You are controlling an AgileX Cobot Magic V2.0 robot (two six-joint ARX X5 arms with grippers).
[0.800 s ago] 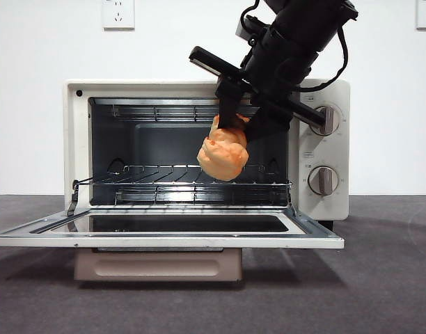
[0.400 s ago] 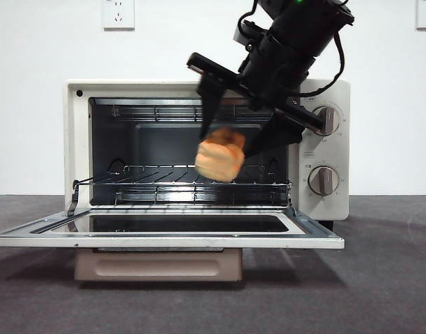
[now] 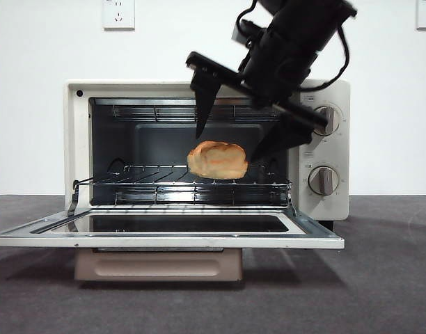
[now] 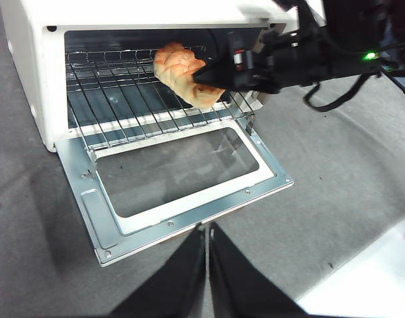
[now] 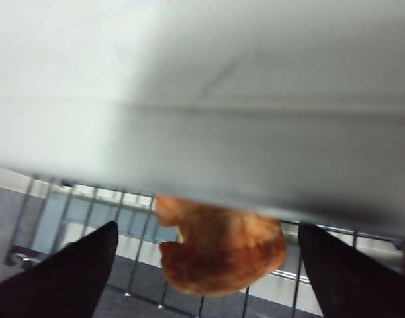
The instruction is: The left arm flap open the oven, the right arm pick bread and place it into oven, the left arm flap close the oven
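The cream-white oven [image 3: 324, 149] stands with its door [image 3: 164, 240] folded down flat. The golden-orange bread [image 3: 216, 160] lies on the wire rack [image 3: 150, 170] inside, toward the knob side. My right gripper [image 3: 226, 147] hangs open just above it, one jaw on each side, not touching it. In the right wrist view the bread [image 5: 219, 248] sits on the rack between the spread jaws of the right gripper [image 5: 208, 227]. My left gripper [image 4: 207, 228] is shut and empty, held back in front of the open door [image 4: 189, 179]; that view also shows the bread [image 4: 179, 69].
Two beige knobs [image 3: 324, 120] sit on the oven's right panel. The oven's top edge [image 5: 255, 132] is close over the right wrist. A dark grey mat [image 3: 387, 278] covers the table; a white table edge [image 4: 368, 285] shows near the left arm.
The right gripper opened and let go of the bread, which dropped from between the jaws onto the wire rack. The gripper has stayed at about the same height.
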